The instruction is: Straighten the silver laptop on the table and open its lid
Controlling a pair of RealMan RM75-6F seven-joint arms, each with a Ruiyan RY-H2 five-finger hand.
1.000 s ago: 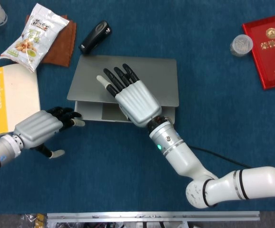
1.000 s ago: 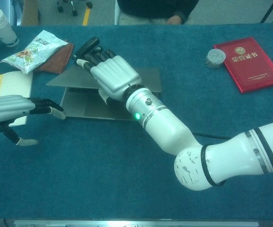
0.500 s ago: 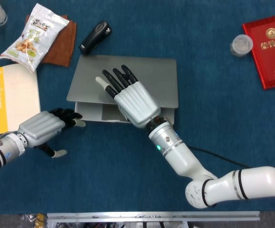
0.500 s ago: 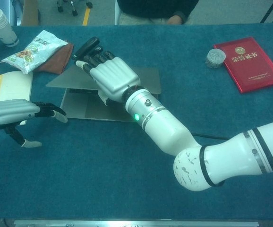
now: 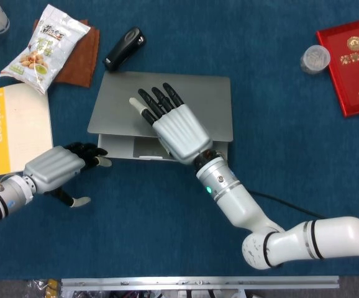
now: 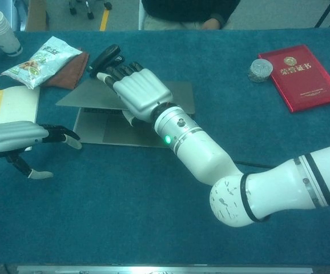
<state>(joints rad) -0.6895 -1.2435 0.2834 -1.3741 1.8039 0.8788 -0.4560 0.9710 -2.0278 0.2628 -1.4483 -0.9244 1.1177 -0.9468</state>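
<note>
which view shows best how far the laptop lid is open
The chest view: it looks at the silver laptop from low and in front, so the gap between lid and base shows beside the right hand. The head view looks straight down on the laptop; only a strip of base shows.

Silver laptop [image 5: 192,99] on blue cloth [image 5: 279,161]; red booklet [image 5: 353,62]; yellow-edged white book [image 5: 15,127].

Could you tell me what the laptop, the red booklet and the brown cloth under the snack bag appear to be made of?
Laptop: probably metal, matte silver; even, dull grey sheen on the lid, thin rigid edges.
Red booklet: looks like glossy leatherette or coated card; light glares off the cover, gold embossed lettering.
Brown cloth: seems soft fabric, matte; no shine, slightly uneven edge beneath the snack bag.
</note>
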